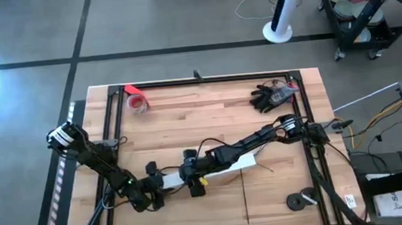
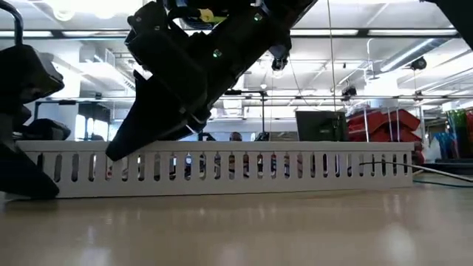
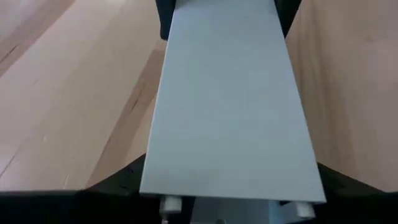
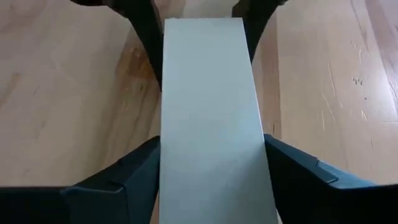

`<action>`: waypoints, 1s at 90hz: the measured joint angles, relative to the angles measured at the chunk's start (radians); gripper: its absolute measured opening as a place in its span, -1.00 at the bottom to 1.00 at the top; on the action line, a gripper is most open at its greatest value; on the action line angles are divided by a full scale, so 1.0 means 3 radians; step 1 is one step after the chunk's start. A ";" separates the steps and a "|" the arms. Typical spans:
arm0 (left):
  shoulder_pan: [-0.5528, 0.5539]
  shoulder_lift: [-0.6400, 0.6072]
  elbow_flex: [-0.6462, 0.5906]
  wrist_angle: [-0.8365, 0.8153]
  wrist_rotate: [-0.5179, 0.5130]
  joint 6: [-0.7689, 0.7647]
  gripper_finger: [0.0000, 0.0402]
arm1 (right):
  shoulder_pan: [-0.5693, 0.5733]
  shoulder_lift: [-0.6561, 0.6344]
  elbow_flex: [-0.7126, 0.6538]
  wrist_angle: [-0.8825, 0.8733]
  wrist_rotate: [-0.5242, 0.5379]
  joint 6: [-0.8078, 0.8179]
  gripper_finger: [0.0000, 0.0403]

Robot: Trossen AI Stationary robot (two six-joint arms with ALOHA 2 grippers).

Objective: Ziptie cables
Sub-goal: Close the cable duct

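A long white slotted strip (image 1: 223, 168) lies flat on the wooden table, running left to right. My left gripper (image 1: 153, 184) is at its left end, and the strip (image 3: 230, 106) runs away between its fingers. My right gripper (image 1: 193, 179) straddles the strip (image 4: 208, 106) just to the right of that, with my left gripper's fingers showing beyond it. In the low view its dark fingers (image 2: 137, 133) slant down onto the strip's upper edge. A thin wire (image 2: 443, 172), perhaps one of the cables, trails from the strip's right end; the rest of the cables are hidden. My left gripper holds the strip's left end (image 3: 230, 186) between its two fingers (image 3: 118, 183), which lie along the strip, low and nearly level. The strip's top hides the contact itself. The strip rests on the table. My right gripper pinches the strip's two long sides (image 4: 163, 149) between its fingers (image 4: 134, 177), a little in from the left end. It comes slanting down from the right and above. Only the fingertips reach the strip's upper part (image 2: 122, 151). The strip stays on the table.
A red tape roll (image 1: 137, 102) lies at the far left and a black glove (image 1: 268, 96) at the far right. A black round part (image 1: 298, 201) sits near the right front. Black frame rails (image 1: 206, 80) border the table.
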State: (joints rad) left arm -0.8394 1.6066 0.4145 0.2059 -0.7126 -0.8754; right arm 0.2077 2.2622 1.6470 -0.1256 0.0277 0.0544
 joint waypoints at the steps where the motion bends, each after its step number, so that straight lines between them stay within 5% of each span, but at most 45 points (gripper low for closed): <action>1: 0.0000 0.0000 0.0000 -0.0001 0.0001 0.0000 0.10 | 0.0000 0.0001 0.0000 0.0009 0.0000 0.0000 0.11; 90: 0.0014 0.0003 -0.0004 0.0036 0.0001 0.0061 0.12 | 0.0004 0.0063 0.0005 0.0211 -0.0003 -0.0037 0.11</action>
State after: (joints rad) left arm -0.8352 1.6073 0.4133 0.2169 -0.7124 -0.8570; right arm 0.2089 2.2811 1.6485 -0.0623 0.0269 0.0432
